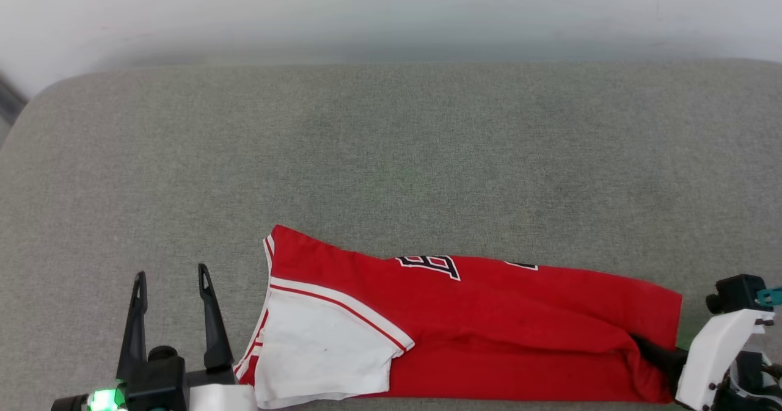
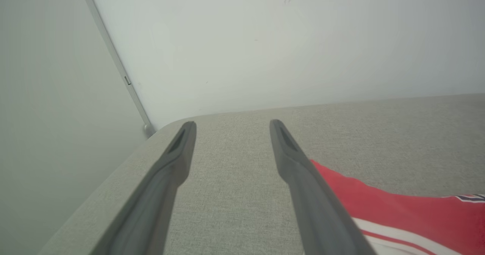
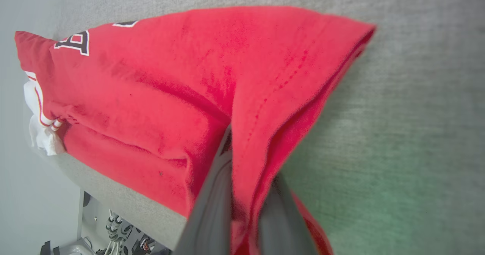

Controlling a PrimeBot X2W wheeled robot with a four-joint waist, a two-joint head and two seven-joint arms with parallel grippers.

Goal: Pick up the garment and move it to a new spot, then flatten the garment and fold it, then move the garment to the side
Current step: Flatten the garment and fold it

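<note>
Right claw (image 3: 252, 160): two dark fingers (image 3: 212, 205) close together, clamped on a fold of red cloth at the end of the garment (image 3: 170, 88). The cloth runs up between the fingers and drapes over them. Head view: right claw (image 1: 657, 353) at lower right, finger ends buried in the garment's (image 1: 489, 319) right end. The white wrist housing (image 1: 715, 350) sits just behind it.

Left claw (image 1: 172, 273): lower left of the head view, fingers wide apart, pointing up the picture, holding nothing. It is just beside the garment's left edge; can't tell if it touches. Green light (image 1: 101, 399) glows at its base. Left wrist view: left claw (image 2: 233, 123) spread, bare grey cloth between the fingers, and the garment (image 2: 398, 209) shows past the right finger.

Garment: folded lengthwise into a long red band. It lies across the near edge of the desk (image 1: 391, 154), running left to right and narrower at the right end. White sleeve (image 1: 317, 350) on top at the left end, with red and white striped trim along its edge. Part of the black, white-outlined print (image 1: 431, 265) shows along the far edge, cut off by the fold. Right wrist view shows the print (image 3: 74, 43) at the far end, with creases and bunching near the grip.

Desk: grey fabric top, rounded corners, far half bare (image 2: 235, 194). Greenish tint on the fabric beside the right claw (image 3: 398, 133). Pale wall (image 1: 391, 14) behind the far edge. Left wrist view shows the wall (image 2: 265, 39) with a thin strip (image 2: 113, 54) running down it to the desk corner. Below the near desk edge, cables and dark hardware (image 3: 117, 232), too blurred to name.
</note>
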